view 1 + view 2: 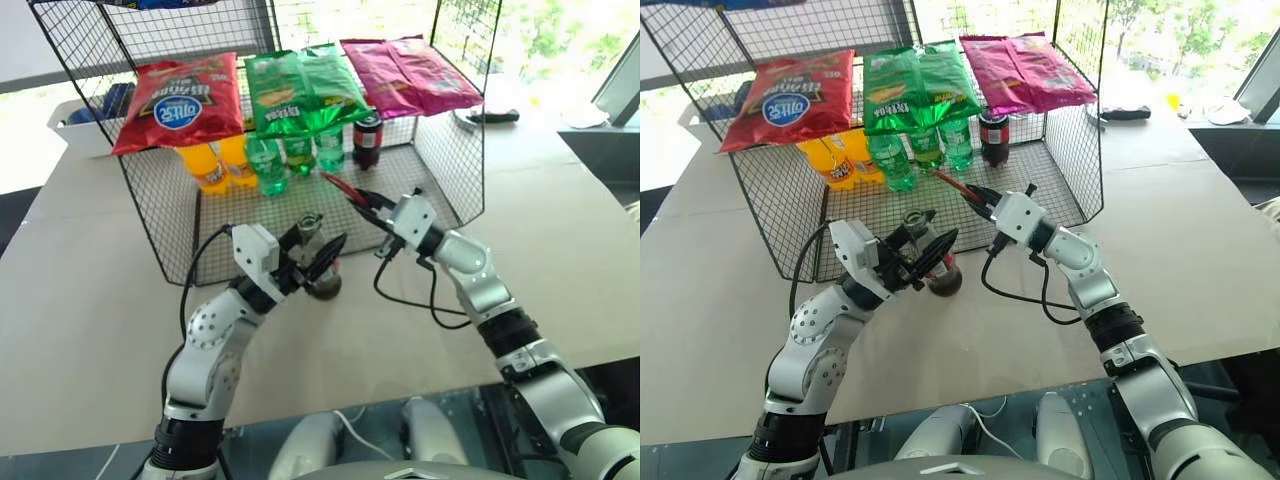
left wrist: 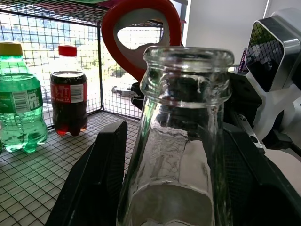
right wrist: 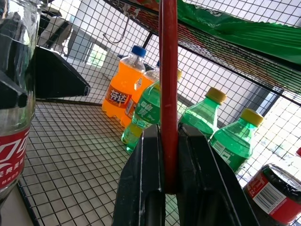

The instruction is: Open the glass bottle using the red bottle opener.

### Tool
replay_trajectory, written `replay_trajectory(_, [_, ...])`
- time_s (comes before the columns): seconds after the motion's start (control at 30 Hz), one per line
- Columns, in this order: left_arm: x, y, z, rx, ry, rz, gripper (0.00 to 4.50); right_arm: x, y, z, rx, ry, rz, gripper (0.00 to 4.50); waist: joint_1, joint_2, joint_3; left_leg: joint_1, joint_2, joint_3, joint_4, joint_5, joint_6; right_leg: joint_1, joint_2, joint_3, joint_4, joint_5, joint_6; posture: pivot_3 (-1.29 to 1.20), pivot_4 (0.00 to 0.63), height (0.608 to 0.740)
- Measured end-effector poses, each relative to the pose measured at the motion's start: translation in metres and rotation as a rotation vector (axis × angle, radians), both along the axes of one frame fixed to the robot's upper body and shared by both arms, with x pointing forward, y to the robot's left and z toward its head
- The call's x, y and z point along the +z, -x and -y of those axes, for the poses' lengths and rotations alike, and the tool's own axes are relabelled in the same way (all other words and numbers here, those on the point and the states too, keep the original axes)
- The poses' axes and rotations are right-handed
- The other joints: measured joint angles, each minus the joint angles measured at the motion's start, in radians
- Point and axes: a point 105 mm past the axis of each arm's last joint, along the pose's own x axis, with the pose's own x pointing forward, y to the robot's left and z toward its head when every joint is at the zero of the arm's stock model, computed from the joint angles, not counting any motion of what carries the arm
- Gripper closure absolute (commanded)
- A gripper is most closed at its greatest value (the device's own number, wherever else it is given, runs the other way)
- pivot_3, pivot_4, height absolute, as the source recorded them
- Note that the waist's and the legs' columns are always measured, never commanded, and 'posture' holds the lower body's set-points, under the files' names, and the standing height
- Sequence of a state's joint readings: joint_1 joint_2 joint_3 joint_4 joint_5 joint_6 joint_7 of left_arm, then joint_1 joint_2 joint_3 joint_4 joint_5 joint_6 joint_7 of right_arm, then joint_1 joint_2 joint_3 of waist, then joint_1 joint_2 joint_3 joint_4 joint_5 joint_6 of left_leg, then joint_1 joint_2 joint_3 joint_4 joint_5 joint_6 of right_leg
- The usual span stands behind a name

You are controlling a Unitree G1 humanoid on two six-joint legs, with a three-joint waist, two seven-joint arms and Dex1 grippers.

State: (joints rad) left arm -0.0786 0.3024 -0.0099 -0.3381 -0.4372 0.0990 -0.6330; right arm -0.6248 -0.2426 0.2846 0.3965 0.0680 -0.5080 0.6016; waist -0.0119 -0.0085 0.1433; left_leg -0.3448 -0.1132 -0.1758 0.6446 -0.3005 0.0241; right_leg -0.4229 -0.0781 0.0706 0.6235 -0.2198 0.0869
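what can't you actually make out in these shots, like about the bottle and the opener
- Glass bottle: its base and label are cut off by the left wrist view's bottom edge; in the left eye view the left gripper covers most of it.
- Bottle cap: the mouth is bare, but where the cap went is unclear.
- Red bottle opener: its loop head is cut off by the right wrist view's top edge; the right gripper hides its handle end.

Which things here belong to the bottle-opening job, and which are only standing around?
Job:
- glass bottle, mouth uncapped, between the left gripper fingers
- red opener, clamped in the right gripper

Standing around:
- wire rack
- orange bottles
- green bottles
- small cola bottle
- chip bags
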Motion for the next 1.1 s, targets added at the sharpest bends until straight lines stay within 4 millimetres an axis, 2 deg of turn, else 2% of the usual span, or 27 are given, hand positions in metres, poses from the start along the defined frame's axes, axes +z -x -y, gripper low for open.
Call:
replay_trajectory(0.17, [0.0002, 0.0004, 0.0001, -0.003, -0.001, 0.004, 1.97, 0.0026, -0.0028, 0.0056, -0.021, -0.005, 0.007, 4.50, 0.000, 0.000, 0.000, 0.000, 0.000, 0.000, 0.000, 0.000, 0.000, 0.000, 0.000, 0.000, 0.000, 0.000, 0.000, 0.00, 0.150, 0.740])
replay_trajectory(1.03, [0.0016, 0.0060, -0.0039, -0.024, 0.018, -0.022, 1.97, -0.0019, -0.0010, 0.0042, -0.021, 0.002, 0.011, 4.50, -0.001, 0.000, 0.000, -0.001, 0.000, 0.000, 0.000, 0.000, 0.000, -0.001, 0.000, 0.000, 0.000, 0.000, 0.000, 0.00, 0.150, 0.740])
replay_trajectory(1.07, [0.0015, 0.0060, -0.0038, -0.024, 0.018, -0.022, 1.32, -0.0020, -0.0010, 0.0042, -0.021, 0.002, 0.011, 4.50, -0.001, 0.000, 0.000, -0.001, 0.000, 0.000, 0.000, 0.000, 0.000, -0.001, 0.000, 0.000, 0.000, 0.000, 0.000, 0.00, 0.150, 0.740])
replay_trajectory(1.1, [0.0014, 0.0061, -0.0034, -0.025, 0.018, -0.022, 1.06, -0.0022, -0.0010, 0.0044, -0.022, 0.002, 0.011, 4.50, -0.001, 0.000, 0.000, -0.001, 0.000, 0.000, 0.000, 0.000, 0.000, -0.001, 0.000, 0.000, 0.000, 0.000, 0.000, 0.00, 0.150, 0.740])
